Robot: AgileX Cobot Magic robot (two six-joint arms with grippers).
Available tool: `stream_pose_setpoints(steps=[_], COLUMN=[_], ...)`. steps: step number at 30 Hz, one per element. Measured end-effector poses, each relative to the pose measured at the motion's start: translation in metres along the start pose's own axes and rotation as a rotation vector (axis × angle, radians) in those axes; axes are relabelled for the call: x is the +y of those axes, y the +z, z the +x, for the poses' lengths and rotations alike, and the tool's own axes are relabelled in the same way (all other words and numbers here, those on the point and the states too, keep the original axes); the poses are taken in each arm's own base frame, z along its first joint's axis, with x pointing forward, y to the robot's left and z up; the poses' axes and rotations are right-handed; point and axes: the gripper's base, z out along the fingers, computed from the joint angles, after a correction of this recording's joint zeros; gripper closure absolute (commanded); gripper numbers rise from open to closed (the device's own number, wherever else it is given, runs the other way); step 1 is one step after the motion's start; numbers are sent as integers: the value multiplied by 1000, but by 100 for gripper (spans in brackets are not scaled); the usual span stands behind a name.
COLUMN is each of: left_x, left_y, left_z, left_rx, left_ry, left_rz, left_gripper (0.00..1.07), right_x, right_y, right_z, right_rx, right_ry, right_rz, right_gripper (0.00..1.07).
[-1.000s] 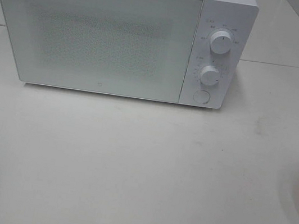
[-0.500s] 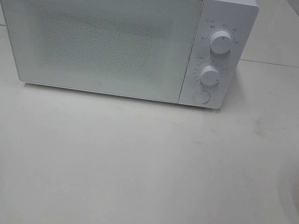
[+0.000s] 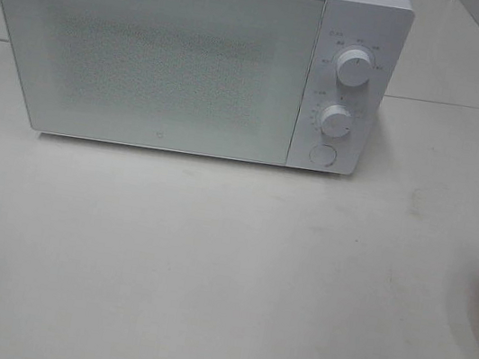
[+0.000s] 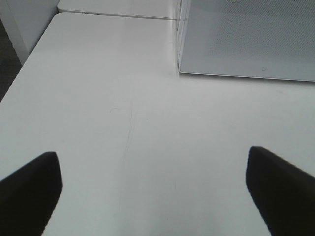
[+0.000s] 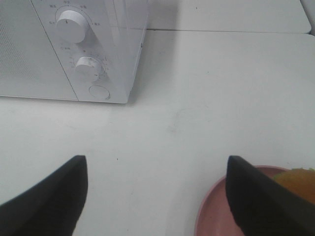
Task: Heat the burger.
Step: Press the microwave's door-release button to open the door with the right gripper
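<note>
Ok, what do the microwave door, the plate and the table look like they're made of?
Microwave door: probably glass over a dotted mesh screen, smooth and faintly glossy. Plate: matte pink, likely plastic or ceramic; can't tell which. Table: smooth off-white top with soft sheen, possibly laminate.

Here's my left gripper, and what shows of it is a pair of fingers, flat matte black with a plain, uniform surface. Each one is a blunt wedge: a sloping upper edge running to a softly rounded corner at the tip. Over to my right gripper and it's the same build, with two dull black fingers, broad at the base and narrowing to a squared-off tip. The edges look slightly blurred this close.
</note>
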Motion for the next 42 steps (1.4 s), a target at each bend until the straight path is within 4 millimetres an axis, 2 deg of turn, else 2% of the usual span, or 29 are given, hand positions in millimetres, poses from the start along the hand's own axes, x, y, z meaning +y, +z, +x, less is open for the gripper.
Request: stream_pose_setpoints(steps=[7, 23, 25, 31, 37, 42], left_x=[0, 0, 0, 0, 0, 0], left_y=[0, 0, 0, 0, 0, 0], left_z=[0, 0, 0, 0, 0, 0], left_rx=[0, 0, 0, 0, 0, 0], left_ry=[0, 0, 0, 0, 0, 0], left_rz=[0, 0, 0, 0, 0, 0], left_gripper=[13, 13, 13, 13, 13, 13], right_x=[2, 6, 6, 7, 7, 3], right_y=[32, 89, 104, 116, 129, 136], right_z=[-8, -15, -15, -14, -1, 22], right_rx=[8, -16, -31, -62, -184, -252], right_ry=[-3, -6, -8, -17, -26, 9], right_rz=[-5, -20, -25, -33, -66, -56], right_gripper=[32, 32, 32, 32, 32, 32])
